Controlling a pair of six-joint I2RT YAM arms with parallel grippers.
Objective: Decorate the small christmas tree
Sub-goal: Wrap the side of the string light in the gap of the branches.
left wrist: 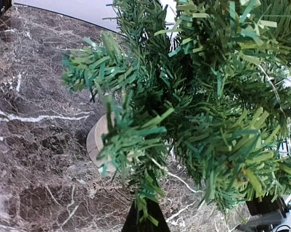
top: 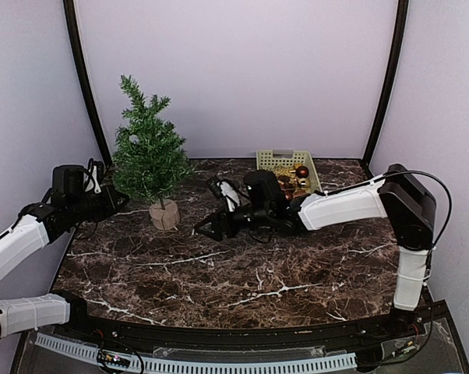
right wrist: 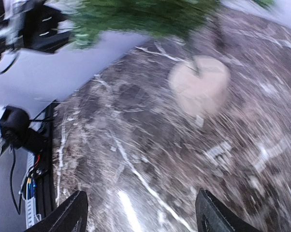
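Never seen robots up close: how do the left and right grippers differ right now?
The left gripper is shut, apparently pinching a tree branch; the right gripper is open and empty. The left is in the tree; the right hangs over bare table. Both have dark fingers.

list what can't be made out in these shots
- left wrist view: small christmas tree needles cover the shut left pincer; whether it pinches a branch is hidden.
- right wrist view: motion blur smears the tree's base.
- top view: ornaments in the basket are too small to identify, partly behind the right arm.
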